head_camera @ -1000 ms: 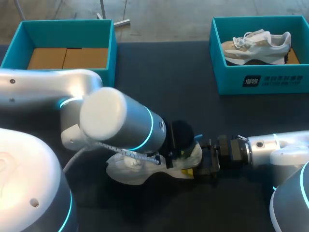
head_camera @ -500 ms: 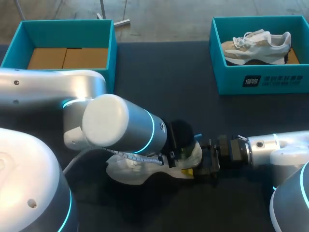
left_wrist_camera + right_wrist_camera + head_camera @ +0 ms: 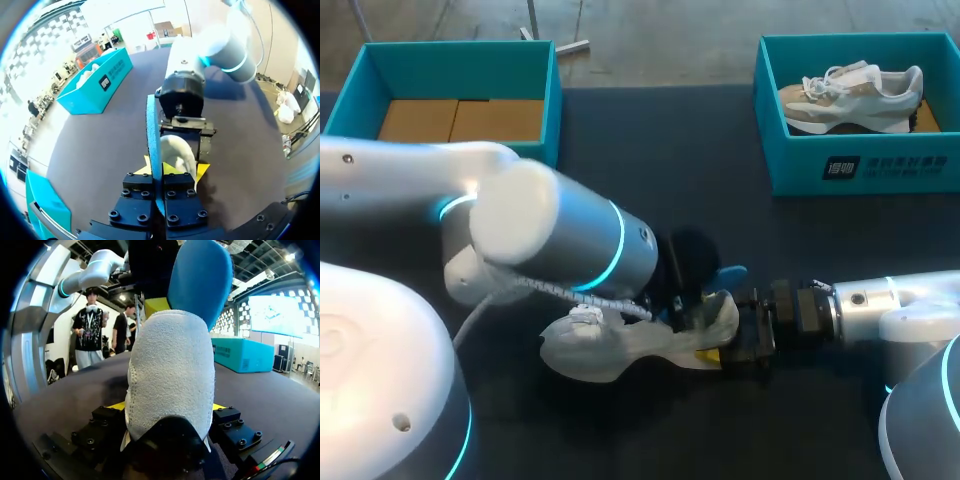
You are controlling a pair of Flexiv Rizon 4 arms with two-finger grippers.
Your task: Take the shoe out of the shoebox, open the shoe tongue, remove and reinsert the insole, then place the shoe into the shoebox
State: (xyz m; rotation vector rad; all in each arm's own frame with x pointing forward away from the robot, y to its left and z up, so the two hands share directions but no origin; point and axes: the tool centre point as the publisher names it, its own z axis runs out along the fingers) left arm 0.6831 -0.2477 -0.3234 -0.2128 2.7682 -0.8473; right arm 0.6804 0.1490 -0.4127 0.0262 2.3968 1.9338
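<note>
Two teal shoeboxes [image 3: 552, 100] [image 3: 880, 165], two pale shoes [image 3: 850, 95] [image 3: 610, 345], one blue insole [image 3: 730, 272], two arms [image 3: 550, 240] [image 3: 880, 305].

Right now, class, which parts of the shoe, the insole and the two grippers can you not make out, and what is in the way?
1. Left wrist view: the left gripper and the insole hide most of the shoe.
2. Head view: the left arm covers the left gripper and the shoe's opening.
3. Right wrist view: the heel blocks the shoe's front and the insole's lower end.
</note>
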